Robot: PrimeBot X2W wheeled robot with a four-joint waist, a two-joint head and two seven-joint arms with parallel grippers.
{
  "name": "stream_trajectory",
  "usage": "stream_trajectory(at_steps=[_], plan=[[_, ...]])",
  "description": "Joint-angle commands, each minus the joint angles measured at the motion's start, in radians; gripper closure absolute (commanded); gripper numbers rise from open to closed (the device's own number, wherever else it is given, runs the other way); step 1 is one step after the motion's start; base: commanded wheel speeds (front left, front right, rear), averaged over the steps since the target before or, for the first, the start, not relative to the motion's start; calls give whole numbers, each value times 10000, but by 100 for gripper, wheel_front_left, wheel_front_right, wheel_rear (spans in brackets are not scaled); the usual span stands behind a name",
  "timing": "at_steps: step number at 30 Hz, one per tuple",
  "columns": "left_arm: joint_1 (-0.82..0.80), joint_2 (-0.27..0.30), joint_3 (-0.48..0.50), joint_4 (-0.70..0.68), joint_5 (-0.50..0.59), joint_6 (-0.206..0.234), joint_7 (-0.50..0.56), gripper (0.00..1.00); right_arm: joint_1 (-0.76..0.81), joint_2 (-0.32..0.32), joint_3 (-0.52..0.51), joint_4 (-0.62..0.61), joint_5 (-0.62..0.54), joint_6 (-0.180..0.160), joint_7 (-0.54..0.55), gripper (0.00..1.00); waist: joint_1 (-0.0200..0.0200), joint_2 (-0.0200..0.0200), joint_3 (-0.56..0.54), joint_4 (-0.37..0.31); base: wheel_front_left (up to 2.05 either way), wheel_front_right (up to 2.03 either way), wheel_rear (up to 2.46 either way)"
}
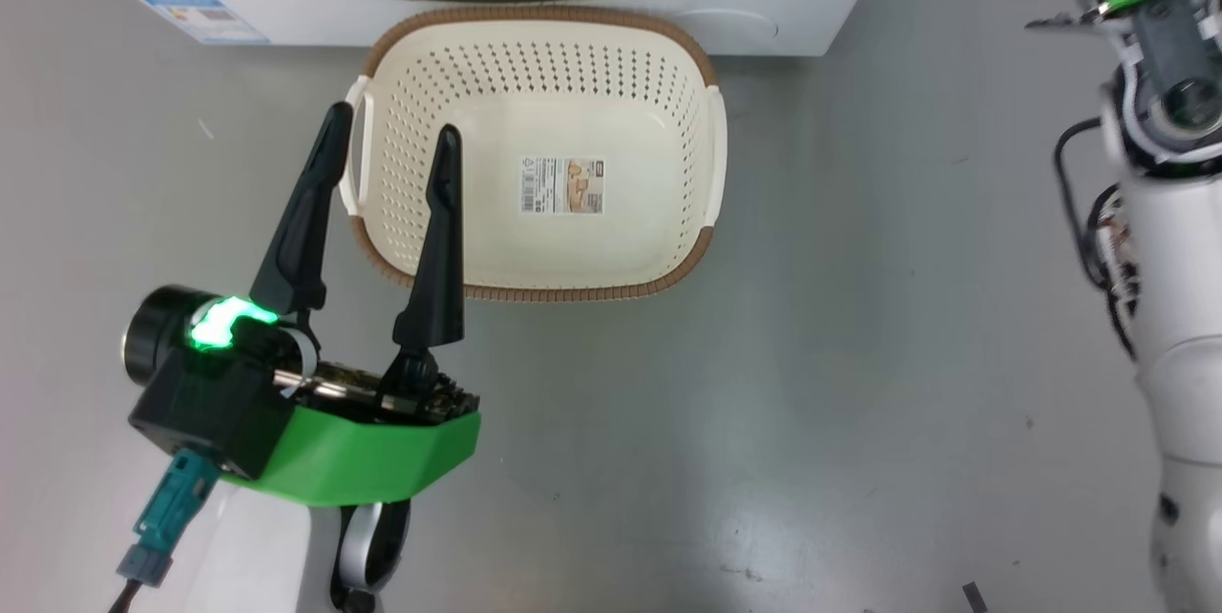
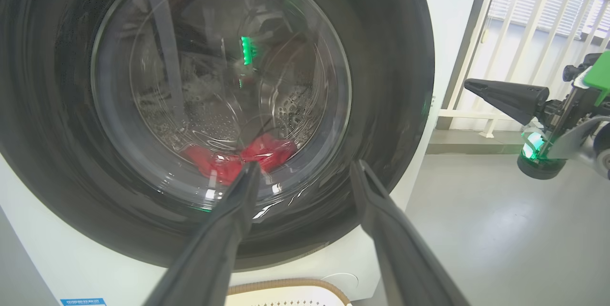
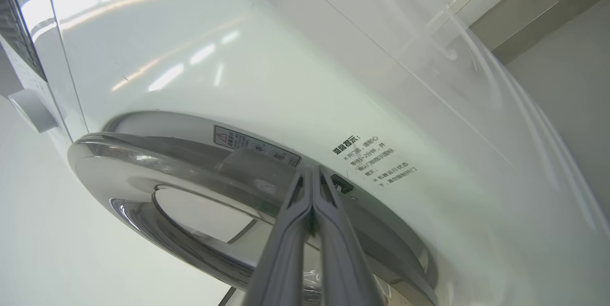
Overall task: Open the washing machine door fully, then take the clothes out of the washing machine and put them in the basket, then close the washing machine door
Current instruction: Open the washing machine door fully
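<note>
Your left pincer (image 1: pixel 391 124) stands wide open and holds nothing. In the head view its fingers straddle the left handle of the basket (image 1: pixel 539 24). In its own wrist view the left pincer (image 2: pixel 306 167) aims at the lower part of the door (image 2: pixel 395 67), apart from it.

Your right pincer (image 3: pixel 310 168) is closed, fingers pressed flat together with nothing between them. In its wrist view the tips line up with the door's silver edge (image 3: pixel 143 153), beside a small dark notch and printed text on the washer (image 3: pixel 267 72). The left wrist view shows the right pincer (image 2: pixel 476 87) off to the washer's right, clear of it and pointing toward it.

The door stands slightly ajar. The clothes (image 2: pixel 267 151) lie behind the glass at the bottom of the drum, red and bunched.

The basket rests on the grey floor (image 1: pixel 859 355) just in front of the washer (image 1: pixel 811 2), a paper label on its bottom.
</note>
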Motion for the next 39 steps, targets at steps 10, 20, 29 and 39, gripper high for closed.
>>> stream_trajectory(at_steps=[10,20,29,39], plan=[[-194,185,321,-204,32,-141,-47,0,-1164,-399,321,-291,1713,65,2344,100,0,0,530,246,0,0,0],[-247,185,185,-184,-55,-190,-47,0,-2040,-627,456,131,1703,65,2681,100,0,0,830,499,0,0,0],[-294,185,126,-133,-155,-219,-47,0,-2580,-738,645,762,1549,65,2802,100,0,0,1031,651,0,0,0],[-346,185,57,-64,-232,-173,-47,0,-2933,-827,867,946,2151,65,3929,100,0,0,1035,740,0,0,0]])
